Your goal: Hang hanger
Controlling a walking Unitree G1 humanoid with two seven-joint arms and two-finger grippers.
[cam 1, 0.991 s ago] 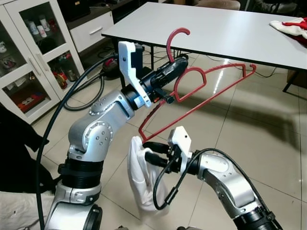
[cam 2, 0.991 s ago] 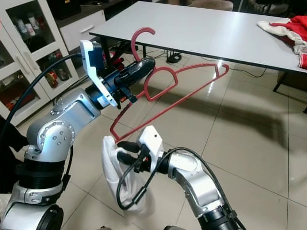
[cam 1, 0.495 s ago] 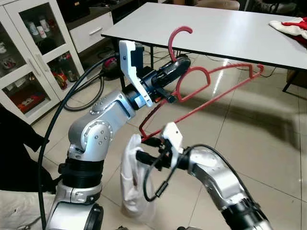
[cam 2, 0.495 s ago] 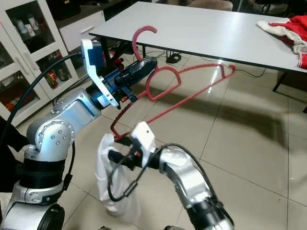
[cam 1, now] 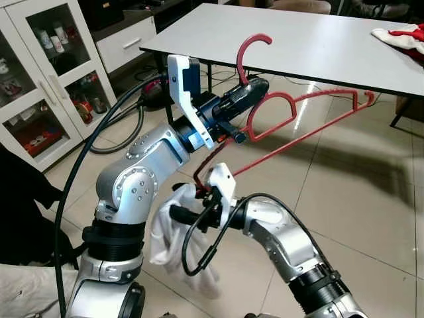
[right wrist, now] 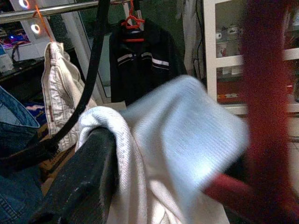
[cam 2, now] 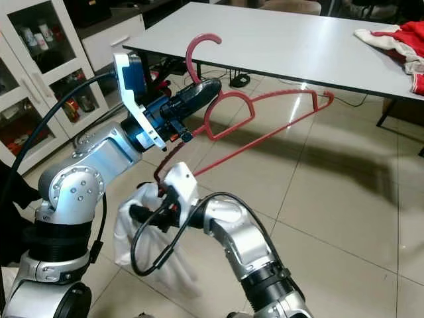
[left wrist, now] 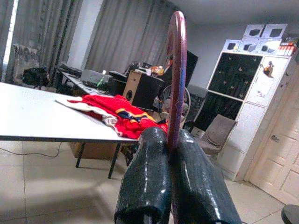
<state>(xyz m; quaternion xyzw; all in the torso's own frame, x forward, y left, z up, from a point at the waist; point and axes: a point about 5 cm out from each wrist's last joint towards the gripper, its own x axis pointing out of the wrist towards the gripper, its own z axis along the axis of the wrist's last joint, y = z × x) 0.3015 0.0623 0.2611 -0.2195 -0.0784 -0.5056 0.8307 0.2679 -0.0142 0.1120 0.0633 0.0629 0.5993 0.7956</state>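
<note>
Change: since a second ago the right gripper [cam 1: 177, 213] has swung in toward the robot's left, carrying the white garment [cam 1: 173, 246] up under the low end of the red hanger [cam 1: 291, 112], while the hanger's far tip has shifted a little to the right.
Hanger: held out in front of the robot over the tiled floor [cam 1: 371, 212], hook up, long bar slanting down toward the garment, just before the edge of the white table [cam 1: 318, 46].
Left gripper [cam 1: 248, 89]: fingers [left wrist: 154, 182] pressed together on the hanger's neck, just below the hook.
Right gripper: fingers spread apart with the white cloth draped over them, touching or nearly touching the hanger's low corner.
Risk: the cloth hangs mostly below the bar, so it could slide off or snag at the corner instead of threading on; a sideways tug could also twist the hanger in the left grip.
Left arm pose: elbow bent, forearm raised and reaching forward at chest height.
Right arm pose: folded across the body, wrist turned inward and low.
Rail: a clothes rail [right wrist: 56, 9] with a dark jacket [right wrist: 140, 60] appears in the right wrist view.
</note>
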